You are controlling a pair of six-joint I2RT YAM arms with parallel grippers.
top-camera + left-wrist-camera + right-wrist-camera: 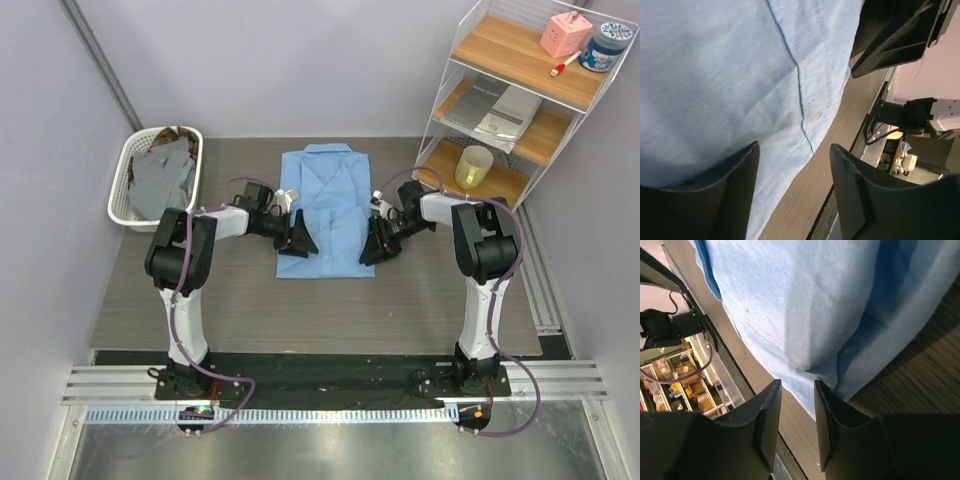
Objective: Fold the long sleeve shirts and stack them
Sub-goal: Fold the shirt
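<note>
The blue shirt lies flat in the middle of the surface. The left claw and right claw are at its two near corners, both with jaws apart and nothing between them. The step seems to be folding the hem up toward the collar: each claw should catch all layers of its corner, then both should lift together and level, so the cloth does not skew.

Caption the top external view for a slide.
Left claw and right claw flank the near edge of the folded light blue shirt; grey shirt in white basket.
</note>
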